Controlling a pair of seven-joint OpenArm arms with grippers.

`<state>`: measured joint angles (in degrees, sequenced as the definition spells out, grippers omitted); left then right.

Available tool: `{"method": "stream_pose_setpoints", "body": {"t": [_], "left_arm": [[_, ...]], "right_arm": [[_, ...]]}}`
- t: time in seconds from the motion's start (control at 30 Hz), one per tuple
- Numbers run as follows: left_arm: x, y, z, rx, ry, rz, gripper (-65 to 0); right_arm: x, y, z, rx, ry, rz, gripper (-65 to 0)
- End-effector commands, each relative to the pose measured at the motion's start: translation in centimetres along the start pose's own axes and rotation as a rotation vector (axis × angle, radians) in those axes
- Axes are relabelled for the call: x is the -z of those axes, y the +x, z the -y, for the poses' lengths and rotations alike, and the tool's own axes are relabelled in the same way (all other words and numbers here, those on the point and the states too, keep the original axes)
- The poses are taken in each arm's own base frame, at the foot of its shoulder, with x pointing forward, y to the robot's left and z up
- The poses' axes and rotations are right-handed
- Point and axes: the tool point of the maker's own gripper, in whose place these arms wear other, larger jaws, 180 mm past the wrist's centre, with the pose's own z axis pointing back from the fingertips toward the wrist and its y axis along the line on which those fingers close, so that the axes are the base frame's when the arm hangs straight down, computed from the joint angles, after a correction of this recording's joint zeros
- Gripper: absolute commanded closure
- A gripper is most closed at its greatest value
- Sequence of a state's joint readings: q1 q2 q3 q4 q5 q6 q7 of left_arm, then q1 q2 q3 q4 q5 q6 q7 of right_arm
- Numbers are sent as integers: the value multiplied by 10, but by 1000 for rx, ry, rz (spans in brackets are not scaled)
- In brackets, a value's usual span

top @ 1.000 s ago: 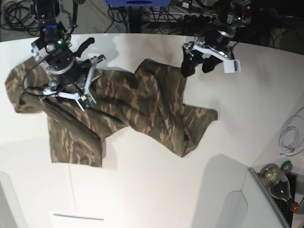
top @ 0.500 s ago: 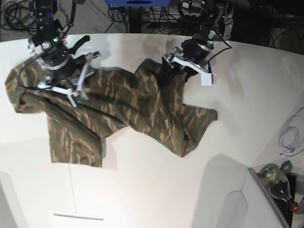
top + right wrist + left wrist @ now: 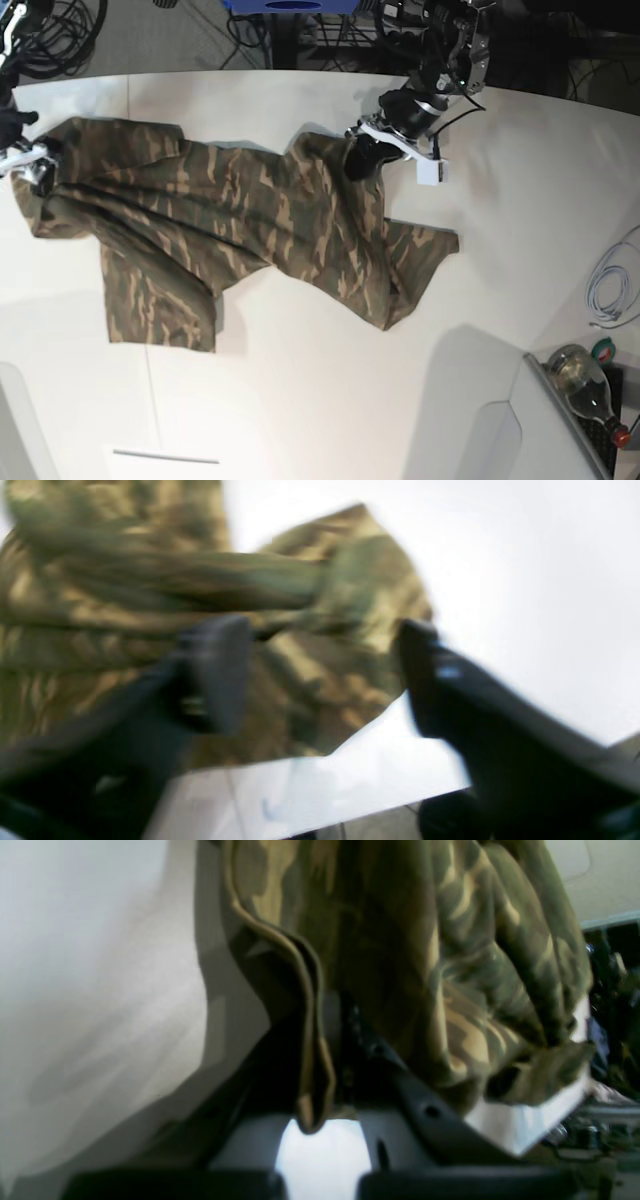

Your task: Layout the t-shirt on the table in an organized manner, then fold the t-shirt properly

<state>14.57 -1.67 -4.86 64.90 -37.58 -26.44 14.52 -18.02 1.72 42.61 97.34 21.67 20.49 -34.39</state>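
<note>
The t-shirt (image 3: 250, 235) lies rumpled across the tabletop (image 3: 330, 400), still being spread; the left gripper (image 3: 372, 153) has its jaws pinching an edge; the right gripper (image 3: 325, 675) hangs wide; next, pull outward.

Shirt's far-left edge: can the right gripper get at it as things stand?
Probably yes. The right gripper is open right over the t-shirt, at its left end by the table edge, with nothing between it and the cloth.
</note>
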Motion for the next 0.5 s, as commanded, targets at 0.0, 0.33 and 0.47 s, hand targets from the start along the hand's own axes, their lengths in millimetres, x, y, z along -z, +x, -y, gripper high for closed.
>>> {"method": "stream_pose_setpoints", "body": {"t": [0.0,0.33,0.47], "left_arm": [[-7,-5,-16,-2,58,-27,0],[-18,29,8,93,3,42,0],[-18,26,7,95,7,12,0]], "right_arm": [[-1,5,10,19,-15,25,-575],[6,-2,-9,-48,80,1,-441],[14,1,-26,-154,72,-21,-441]]}}
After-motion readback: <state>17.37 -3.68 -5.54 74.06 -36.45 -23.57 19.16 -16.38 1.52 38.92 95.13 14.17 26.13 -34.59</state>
